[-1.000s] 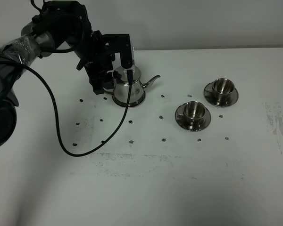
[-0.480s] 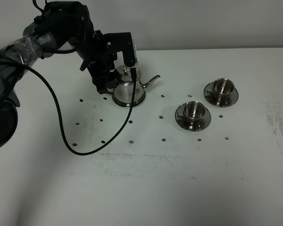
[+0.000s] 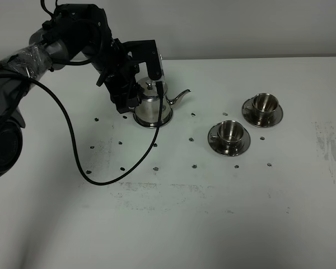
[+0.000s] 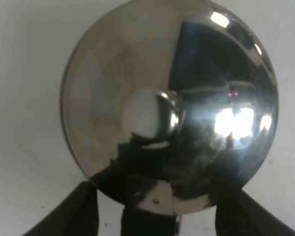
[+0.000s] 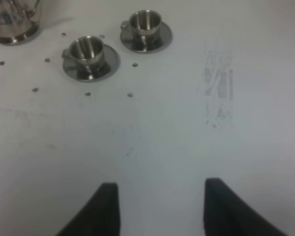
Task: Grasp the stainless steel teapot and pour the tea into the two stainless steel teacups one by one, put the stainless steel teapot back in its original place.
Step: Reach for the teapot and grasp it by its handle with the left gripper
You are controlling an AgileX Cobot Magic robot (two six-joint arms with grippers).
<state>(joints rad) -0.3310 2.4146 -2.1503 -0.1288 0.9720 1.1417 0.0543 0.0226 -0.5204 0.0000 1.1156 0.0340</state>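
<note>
The stainless steel teapot (image 3: 154, 105) stands upright on its round steel base (image 3: 153, 121) at the back left, spout pointing right. My left gripper (image 3: 132, 98) is at its handle side. In the left wrist view the domed lid (image 4: 152, 118) fills the frame, and the open gripper (image 4: 155, 214) has one finger on each side of the handle (image 4: 150, 196). Two steel teacups stand on saucers at the right, the nearer cup (image 3: 230, 132) and the farther cup (image 3: 263, 103). My right gripper (image 5: 160, 211) is open and empty over bare table, with the cups (image 5: 87, 49) ahead of it.
A black cable (image 3: 73, 157) hangs from the left arm and loops over the table in front of the teapot. Small dark marks (image 3: 194, 166) dot the white table (image 3: 213, 224). A scuffed patch (image 3: 330, 148) lies at the right edge.
My left gripper has moved a little right, closer onto the teapot's handle. The cable loop has swung with it. Teapot and cups have not moved.
</note>
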